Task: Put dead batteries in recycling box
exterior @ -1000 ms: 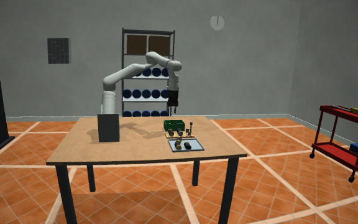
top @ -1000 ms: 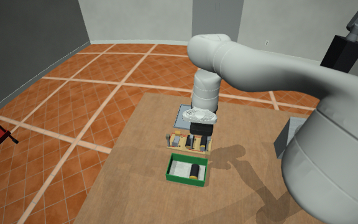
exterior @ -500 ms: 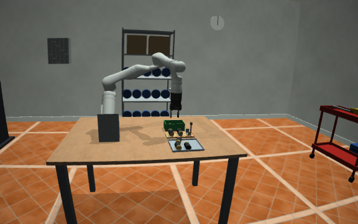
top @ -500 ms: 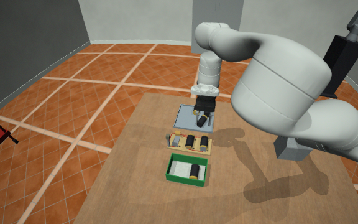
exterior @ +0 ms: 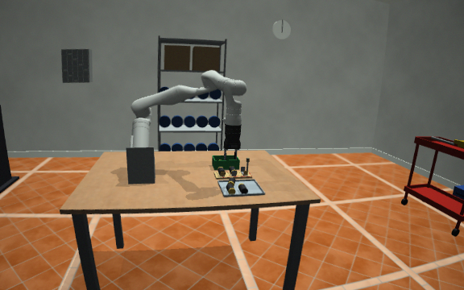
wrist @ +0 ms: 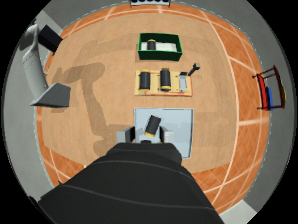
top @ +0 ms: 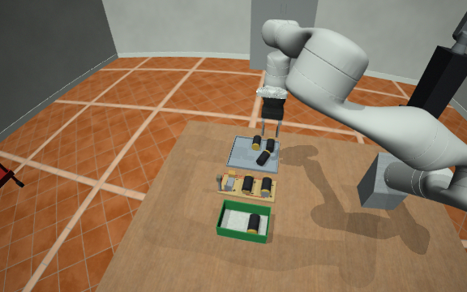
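Note:
My gripper (top: 270, 133) (exterior: 229, 155) is open and empty. It hangs well above the far edge of the grey tray (top: 241, 157) (exterior: 256, 188) (wrist: 180, 129). Three black batteries with gold ends lie loose on the tray: one (top: 256, 143) and another (top: 271, 144) side by side, a third (top: 263, 158) (wrist: 152, 125) nearer the holder. The holder board (top: 256, 187) (exterior: 232, 176) (wrist: 154, 90) carries two batteries (top: 247, 184) (top: 266, 184) and a bulb (top: 229, 180) at its left end; I cannot tell if it is lit. The green recycling box (top: 242, 236) (exterior: 219, 163) (wrist: 160, 36) stands upright on the table with one battery (top: 253, 223) (wrist: 152, 46) inside.
A grey block (top: 379, 188) (exterior: 140, 165) at the arm's base stands on the table's right side. The arm's links reach over the table's right half. A red cart (exterior: 449, 169) stands on the floor off the table.

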Robot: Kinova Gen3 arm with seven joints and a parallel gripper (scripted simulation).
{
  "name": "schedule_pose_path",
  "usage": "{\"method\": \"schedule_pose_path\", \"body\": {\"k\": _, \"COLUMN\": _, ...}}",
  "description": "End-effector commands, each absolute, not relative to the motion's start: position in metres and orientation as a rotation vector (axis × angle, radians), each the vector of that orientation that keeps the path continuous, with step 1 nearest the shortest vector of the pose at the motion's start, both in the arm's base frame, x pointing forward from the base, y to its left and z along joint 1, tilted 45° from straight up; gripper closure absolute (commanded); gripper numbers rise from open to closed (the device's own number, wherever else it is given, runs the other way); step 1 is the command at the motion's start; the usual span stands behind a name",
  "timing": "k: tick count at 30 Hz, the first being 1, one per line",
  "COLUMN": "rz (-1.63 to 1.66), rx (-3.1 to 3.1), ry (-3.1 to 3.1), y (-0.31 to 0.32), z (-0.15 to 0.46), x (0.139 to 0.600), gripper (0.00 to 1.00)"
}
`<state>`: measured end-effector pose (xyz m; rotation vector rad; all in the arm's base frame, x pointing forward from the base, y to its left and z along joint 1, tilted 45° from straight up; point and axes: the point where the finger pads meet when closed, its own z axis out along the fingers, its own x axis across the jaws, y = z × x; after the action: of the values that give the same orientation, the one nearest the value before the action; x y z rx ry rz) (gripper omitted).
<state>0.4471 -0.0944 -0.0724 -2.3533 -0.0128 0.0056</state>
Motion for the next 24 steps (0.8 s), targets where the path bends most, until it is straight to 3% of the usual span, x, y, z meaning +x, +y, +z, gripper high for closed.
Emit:
{"method": "schedule_pose_path", "body": {"k": 1, "rz": 0.018, "rx": -2.349, "ry": 0.012, "y": -0.114, "z": -0.095, "x": 0.44, "gripper": 0.1}}
{"method": "schedule_pose_path", "body": {"k": 24, "rz": 0.018, "rx": -2.349, "ry": 0.012, "y": -0.151, "z": -0.133, "x": 0.437, "gripper": 0.1}}
